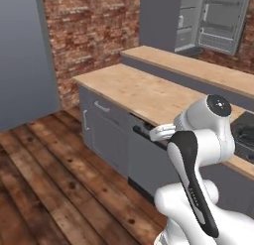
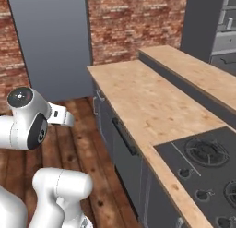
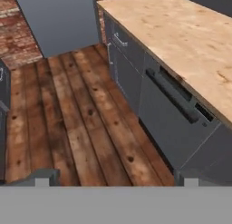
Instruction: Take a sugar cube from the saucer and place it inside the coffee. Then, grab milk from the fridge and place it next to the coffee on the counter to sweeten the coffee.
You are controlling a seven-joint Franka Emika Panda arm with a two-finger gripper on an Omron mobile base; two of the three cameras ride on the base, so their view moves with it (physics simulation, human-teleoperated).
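Observation:
My gripper [image 3: 116, 178] is open, its two dark fingertips [image 3: 43, 177] far apart with nothing between them. It hangs above the wooden floor, beside the front of the counter [image 3: 190, 32]. The light wood-grain counter [image 1: 144, 92] [image 2: 147, 98] runs away from me over grey cabinets. The fridge [image 1: 223, 21] stands far off at the back right, its door swung open to show a white inner face with shelf bins; its grey side [image 2: 203, 19] also appears at top right. The sugar cube, saucer and coffee are out of view.
A black cooktop [image 2: 207, 162] [image 1: 245, 127] is set into the near end of the counter. A grey dishwasher front with a bar handle [image 3: 172, 109] faces the wooden floor [image 3: 68, 123]. A tall grey door [image 1: 22, 55] [image 2: 50, 42] stands left by the brick wall.

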